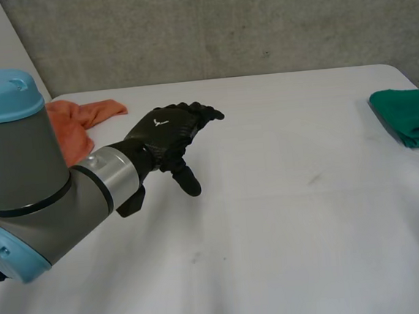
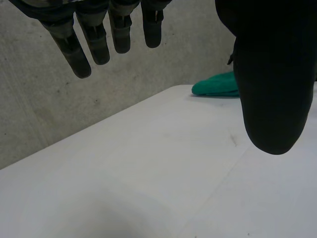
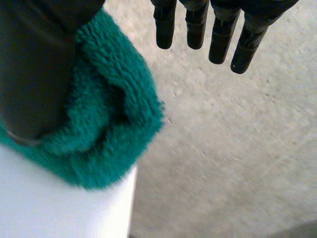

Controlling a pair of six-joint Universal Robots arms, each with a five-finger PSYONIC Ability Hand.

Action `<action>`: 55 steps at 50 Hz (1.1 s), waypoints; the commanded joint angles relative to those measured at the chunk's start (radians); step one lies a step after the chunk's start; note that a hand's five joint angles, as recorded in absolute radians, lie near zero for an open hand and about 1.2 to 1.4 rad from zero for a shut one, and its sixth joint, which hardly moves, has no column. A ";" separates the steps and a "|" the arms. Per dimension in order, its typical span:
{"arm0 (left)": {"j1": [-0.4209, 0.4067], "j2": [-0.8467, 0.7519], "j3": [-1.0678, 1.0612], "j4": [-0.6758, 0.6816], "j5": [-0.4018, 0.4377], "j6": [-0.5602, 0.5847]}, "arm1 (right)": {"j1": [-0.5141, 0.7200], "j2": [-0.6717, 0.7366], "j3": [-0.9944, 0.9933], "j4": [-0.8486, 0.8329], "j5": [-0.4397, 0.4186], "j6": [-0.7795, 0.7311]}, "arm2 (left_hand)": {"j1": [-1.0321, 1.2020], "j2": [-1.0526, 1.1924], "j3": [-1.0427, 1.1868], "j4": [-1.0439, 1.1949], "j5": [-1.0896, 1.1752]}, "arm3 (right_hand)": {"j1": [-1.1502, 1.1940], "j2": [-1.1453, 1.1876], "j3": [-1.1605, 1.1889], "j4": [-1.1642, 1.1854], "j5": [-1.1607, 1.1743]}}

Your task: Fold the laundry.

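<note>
Laundry here amounts to two cloths on the white table [image 1: 288,216]. Seen from the head view, a green cloth [image 1: 410,114] lies at about three o'clock, right at the table's edge. It is gathered into a compact, layered bundle that looks already folded. An orange cloth [image 1: 82,124] lies at about ten o'clock, rumpled and partly hidden behind the left arm, and I judge it not yet folded. The left hand [image 1: 170,131] hovers just beside the orange cloth, on its three o'clock side, over bare table. Its fingers [image 2: 79,54] are straight and spread away from the thumb, and it holds nothing. The right hand [image 3: 29,64] is over the green cloth at the table's edge, with its fingers [image 3: 220,39] straight and hanging out past the edge. The thumb sits in front of the cloth's pile, and I cannot tell whether it touches; nothing is pinched or gripped. By my reading the task is roughly half done: the green piece seems finished and set aside. The orange one has yet to be pulled to the middle, spread flat and folded, and the left hand is the nearer one for that.
</note>
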 commanded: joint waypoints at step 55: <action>0.697 -0.549 0.252 0.313 -0.010 0.578 | 0.741 -1.035 1.549 -0.398 -0.148 -0.108 | -0.008 -0.022 -0.029 -0.020 -0.038 | -0.025 -0.041 -0.035 -0.056 -0.059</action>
